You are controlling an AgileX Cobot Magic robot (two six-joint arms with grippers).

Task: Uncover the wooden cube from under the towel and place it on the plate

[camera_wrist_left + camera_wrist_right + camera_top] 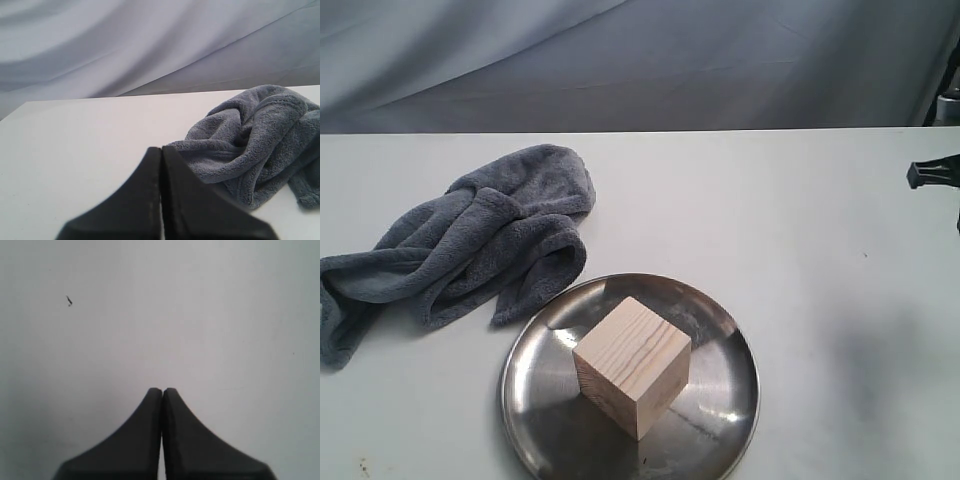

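The wooden cube point(632, 365) sits on the plate point(725, 400), the towel point(470, 245) lies bunched just beside it on the counter point(780, 220), and the left tool point(161, 150) and right tool point(162, 390) are each pinched together, empty.

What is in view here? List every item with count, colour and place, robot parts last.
wooden cube: one, pale tan, standing on the plate
plate: one, shiny steel, front middle of the table
towel: one, blue-grey, crumpled on the table to the left of the plate, covering nothing visible
table: one, white, under everything
backdrop cloth: one, grey-blue, behind the table
black robot part: one, at the exterior view's right edge
left claw: one, black, shut, empty, over the table near the towel
right claw: one, black, shut, empty, over bare table
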